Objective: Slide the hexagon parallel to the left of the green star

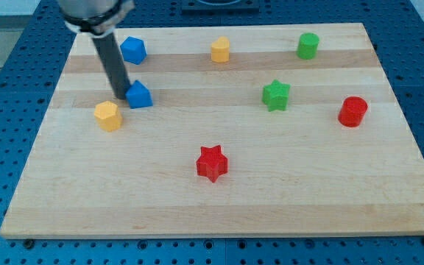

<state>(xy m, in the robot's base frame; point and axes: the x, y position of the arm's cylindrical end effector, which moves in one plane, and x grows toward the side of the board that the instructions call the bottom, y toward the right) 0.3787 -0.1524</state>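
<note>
A yellow hexagon (108, 115) lies at the board's left. The green star (276, 95) lies right of the middle, far to the hexagon's right and slightly higher in the view. My tip (121, 96) is just above and right of the yellow hexagon. It stands against the left side of a blue block with a pointed top (140, 95). The rod comes down from the view's top left.
A second blue block (132, 49), a small yellow block (220, 50) and a green cylinder (308, 46) lie along the top. A red cylinder (352, 111) lies at the right and a red star (212, 163) below the middle. The wooden board (219, 213) rests on a blue perforated table.
</note>
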